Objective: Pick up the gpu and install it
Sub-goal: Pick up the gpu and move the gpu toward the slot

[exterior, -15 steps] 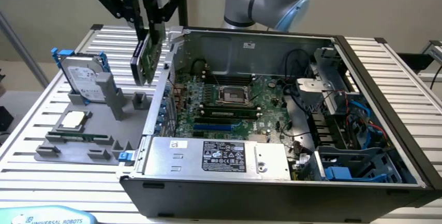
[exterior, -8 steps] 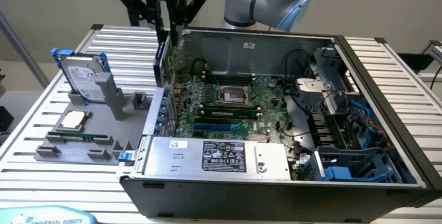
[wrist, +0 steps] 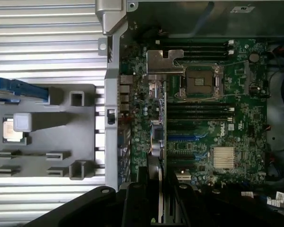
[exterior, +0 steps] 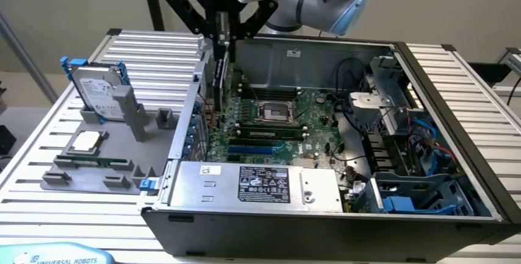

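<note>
My gripper [exterior: 223, 37] hangs over the open computer case [exterior: 456, 111], close to its wall at the exterior view's left, and is shut on the gpu [exterior: 221, 75]. The card hangs upright and edge-on below the fingers, just above the green motherboard [exterior: 273, 117]. In the wrist view the gpu [wrist: 161, 142] is a thin strip running from my gripper [wrist: 161, 201] across the motherboard [wrist: 203, 118], with its silver bracket [wrist: 164, 61] at the far end. Whether the card's lower edge touches a slot is hidden.
A grey fixture [exterior: 97, 169] on the slatted table holds the silver hard drive with blue brackets [exterior: 102, 96], a CPU [exterior: 85, 142] and a memory stick [exterior: 94, 160]. The power supply [exterior: 252, 185] sits at the case's front, with cables and a drive cage [exterior: 407, 130] at the exterior view's right.
</note>
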`<state>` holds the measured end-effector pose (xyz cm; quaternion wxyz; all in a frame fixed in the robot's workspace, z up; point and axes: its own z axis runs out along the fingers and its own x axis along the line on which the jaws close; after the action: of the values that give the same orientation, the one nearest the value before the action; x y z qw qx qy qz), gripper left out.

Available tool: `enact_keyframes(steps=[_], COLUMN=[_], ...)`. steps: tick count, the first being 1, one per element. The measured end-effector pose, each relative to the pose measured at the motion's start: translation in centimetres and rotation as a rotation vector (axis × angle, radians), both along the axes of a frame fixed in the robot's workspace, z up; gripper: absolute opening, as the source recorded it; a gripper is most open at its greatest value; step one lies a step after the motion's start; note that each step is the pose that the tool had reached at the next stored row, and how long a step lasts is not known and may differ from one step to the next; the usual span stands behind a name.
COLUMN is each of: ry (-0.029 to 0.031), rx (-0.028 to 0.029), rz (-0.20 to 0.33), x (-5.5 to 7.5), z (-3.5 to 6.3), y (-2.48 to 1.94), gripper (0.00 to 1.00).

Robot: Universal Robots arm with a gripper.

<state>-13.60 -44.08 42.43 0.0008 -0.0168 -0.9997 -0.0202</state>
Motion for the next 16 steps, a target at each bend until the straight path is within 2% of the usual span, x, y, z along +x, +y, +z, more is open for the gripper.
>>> enact_keyframes(steps=[16], ry=[0.0001], rx=[-0.0105], rz=[0.0], x=[7.3], z=[-2.92], y=[0.0], gripper=[0.26])
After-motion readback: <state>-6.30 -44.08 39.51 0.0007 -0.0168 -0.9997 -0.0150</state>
